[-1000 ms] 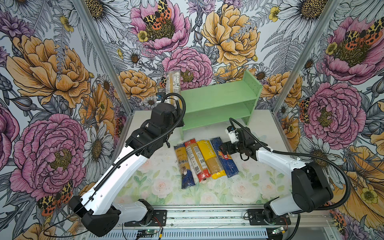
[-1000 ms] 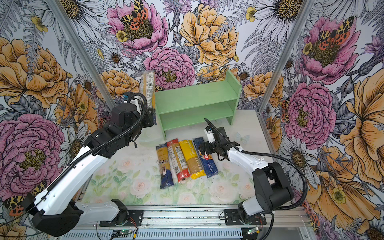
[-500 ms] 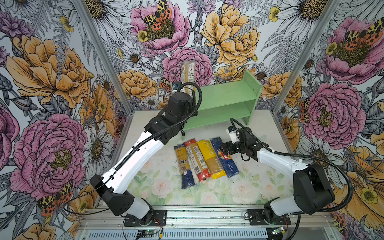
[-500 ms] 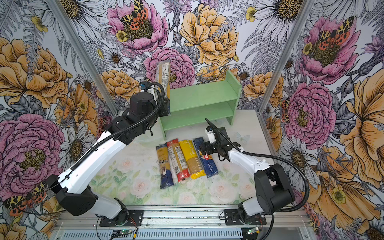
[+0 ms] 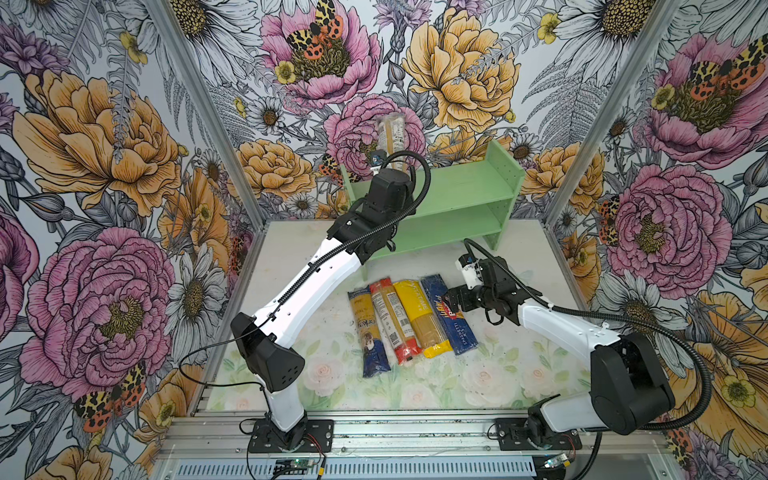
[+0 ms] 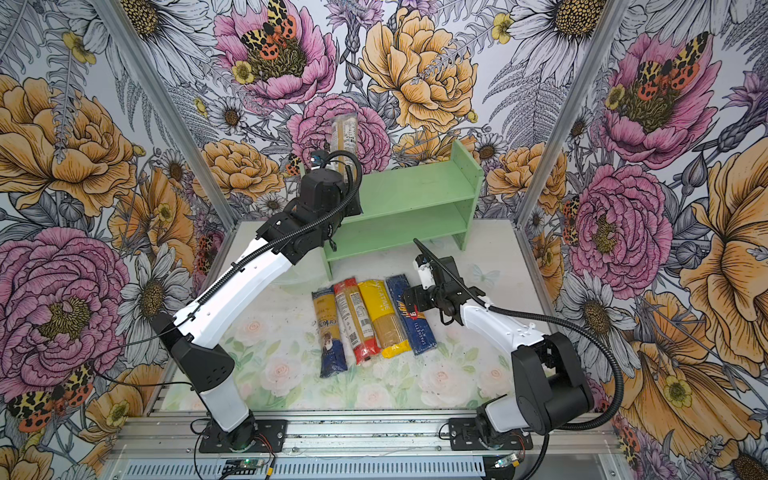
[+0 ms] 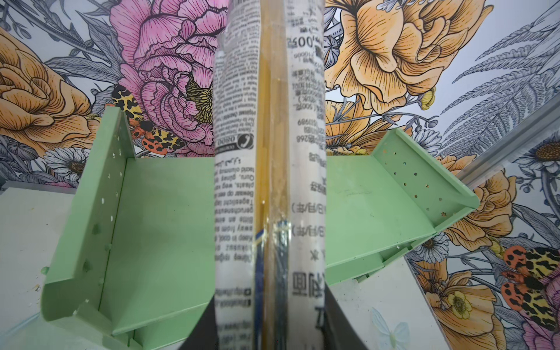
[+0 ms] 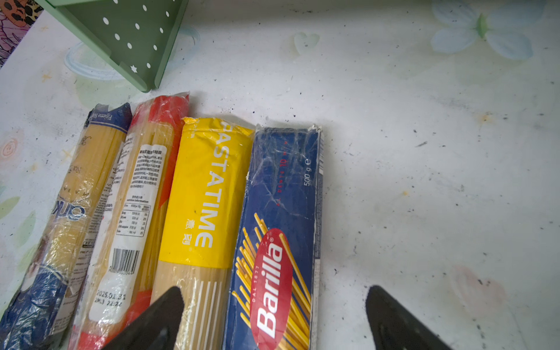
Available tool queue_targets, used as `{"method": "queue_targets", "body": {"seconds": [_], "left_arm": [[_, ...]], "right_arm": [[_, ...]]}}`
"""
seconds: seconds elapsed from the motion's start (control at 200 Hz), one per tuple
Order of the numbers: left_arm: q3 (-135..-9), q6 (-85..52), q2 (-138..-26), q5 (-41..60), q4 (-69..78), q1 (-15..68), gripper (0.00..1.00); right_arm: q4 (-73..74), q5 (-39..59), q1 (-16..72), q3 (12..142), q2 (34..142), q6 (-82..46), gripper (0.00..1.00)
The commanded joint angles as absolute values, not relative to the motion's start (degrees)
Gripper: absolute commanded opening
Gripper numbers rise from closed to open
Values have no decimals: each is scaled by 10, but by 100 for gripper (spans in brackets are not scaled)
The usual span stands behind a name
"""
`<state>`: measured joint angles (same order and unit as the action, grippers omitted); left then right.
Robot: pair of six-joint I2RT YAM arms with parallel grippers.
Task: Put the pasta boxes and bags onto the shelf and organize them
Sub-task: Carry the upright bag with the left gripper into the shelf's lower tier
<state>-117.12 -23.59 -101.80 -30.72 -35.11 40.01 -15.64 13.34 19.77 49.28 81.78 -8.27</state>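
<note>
Left claw [image 7: 269, 330] clamping clear bag [image 5: 392, 133] near lower end, holding it upright over shelf [image 5: 465, 187] far-left end. Bag seeming light, slippery, strands brittle. Right claw [image 8: 274, 306] gaping above stiff Barilla box [image 8: 281, 181] lying on worktop [image 5: 498, 374]; pinching narrow sides likely suiting.

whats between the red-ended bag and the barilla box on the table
The yellow bag lies between the red-ended bag and the Barilla box, side by side with both; both top views and the right wrist view show it.
</note>
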Motion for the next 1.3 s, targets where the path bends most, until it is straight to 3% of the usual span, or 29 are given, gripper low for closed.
{"method": "queue_targets", "body": {"seconds": [0.0,0.596,1.291], "left_arm": [[-1222,-232,-1009,-363,-271,402,0],[-1276,-245,-1102,-408,-314,370,0],[-1223,-276,-1105,-395,-319,334,0]], "right_arm": [[-154,140,193,491,805,-76,96],[-154,142,192,493,817,-79,96],[-153,148,192,507,845,-81,96]]}}
